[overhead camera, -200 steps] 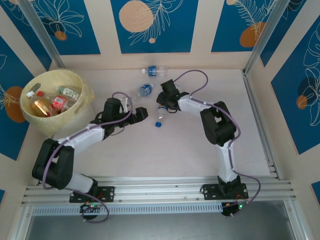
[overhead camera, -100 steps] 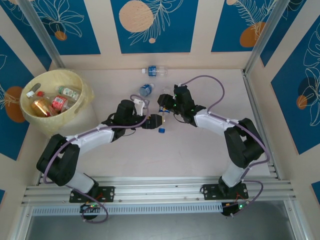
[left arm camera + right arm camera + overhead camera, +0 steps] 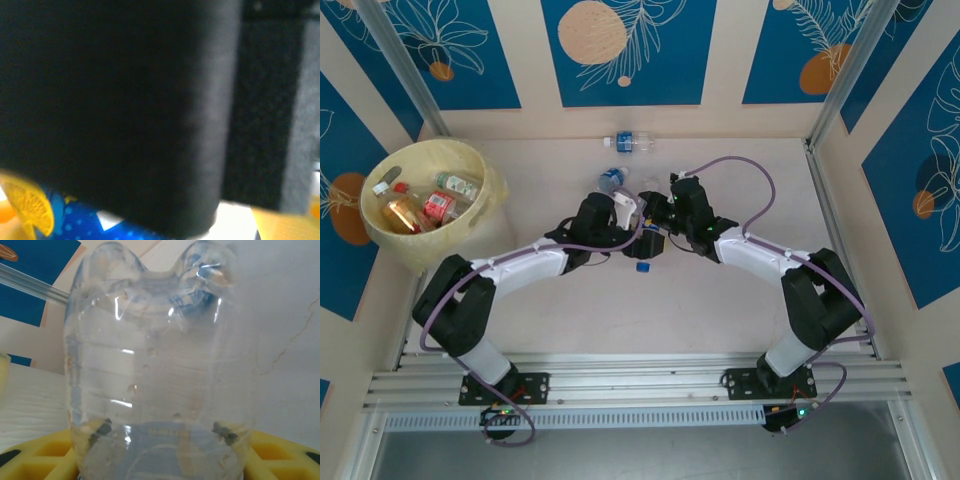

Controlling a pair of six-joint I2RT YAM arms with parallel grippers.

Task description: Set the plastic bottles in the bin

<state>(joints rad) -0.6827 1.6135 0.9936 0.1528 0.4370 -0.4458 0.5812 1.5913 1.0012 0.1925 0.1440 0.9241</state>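
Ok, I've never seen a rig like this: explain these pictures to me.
These are two robot arms bolted to the near edge of a pale table, each ending in a two-finger gripper. The wide picture comes from a fixed camera above and behind them; both close-ups come from cameras on the wrists. From above, the left gripper and right gripper meet mid-table. The right wrist camera faces a small clear plastic bottle seated between its yellow finger pads, so that gripper seems to hold it. The left wrist picture is mostly dark blur above a blue printed label; its grip is unclear. A clear bottle with a blue label and a bluish second bottle lie loose farther back. The large round pale-yellow plastic bin, on the left, contains several bottles.
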